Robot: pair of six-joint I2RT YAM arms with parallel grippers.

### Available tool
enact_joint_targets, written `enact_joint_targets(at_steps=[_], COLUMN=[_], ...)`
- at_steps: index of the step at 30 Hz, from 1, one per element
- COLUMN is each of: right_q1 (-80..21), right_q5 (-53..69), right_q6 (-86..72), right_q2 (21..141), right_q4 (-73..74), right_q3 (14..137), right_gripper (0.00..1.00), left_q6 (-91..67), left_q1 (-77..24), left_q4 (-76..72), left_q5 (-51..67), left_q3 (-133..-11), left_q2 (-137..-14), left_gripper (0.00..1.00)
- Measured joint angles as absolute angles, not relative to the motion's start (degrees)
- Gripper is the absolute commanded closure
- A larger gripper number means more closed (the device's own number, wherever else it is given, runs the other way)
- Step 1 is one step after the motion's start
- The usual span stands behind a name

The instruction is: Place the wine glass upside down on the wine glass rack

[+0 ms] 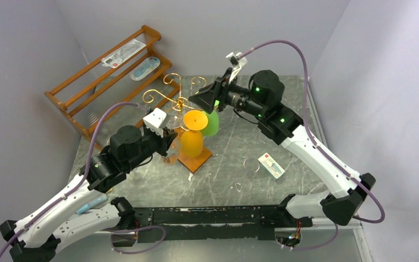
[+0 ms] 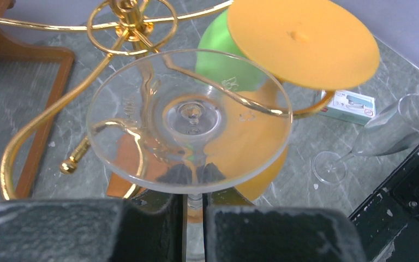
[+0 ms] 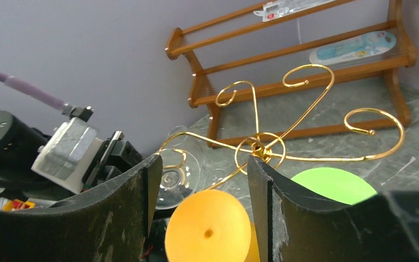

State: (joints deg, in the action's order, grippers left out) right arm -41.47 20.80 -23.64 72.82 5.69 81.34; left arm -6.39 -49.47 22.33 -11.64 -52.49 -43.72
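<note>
A clear wine glass (image 2: 190, 120) is held foot-up, and my left gripper (image 2: 195, 218) is shut on its stem just below the round foot. It stands at the left side of the wine glass rack (image 1: 180, 102), a gold wire stand on an orange-brown wooden base (image 1: 199, 159). One curled gold arm (image 2: 251, 103) crosses the foot's disc in the left wrist view; I cannot tell whether they touch. The foot (image 3: 177, 177) also shows in the right wrist view. My right gripper (image 3: 203, 164) hangs open over the rack, holding nothing.
An orange glass (image 1: 195, 121) and a green glass (image 1: 213, 124) hang upside down on the rack. Another clear glass (image 1: 246, 176) stands on the table by a small box (image 1: 271, 165). A stepped wooden slatted shelf (image 1: 109, 76) stands at the back left.
</note>
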Motion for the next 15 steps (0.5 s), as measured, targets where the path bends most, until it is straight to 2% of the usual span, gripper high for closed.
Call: enact_joint_targets(at_steps=[15], right_q1=[-46.3], right_q5=[15.7], right_q6=[-6.2], right_q2=[91.3], right_q4=[20.6], right_q3=[101.3], right_gripper=[0.54], left_q6=[-7.6], left_q1=[-38.0], left_q4=[16.1], left_q5=[3.0], left_q3=[-49.3], left_q2=[-44.5], left_gripper=[0.95])
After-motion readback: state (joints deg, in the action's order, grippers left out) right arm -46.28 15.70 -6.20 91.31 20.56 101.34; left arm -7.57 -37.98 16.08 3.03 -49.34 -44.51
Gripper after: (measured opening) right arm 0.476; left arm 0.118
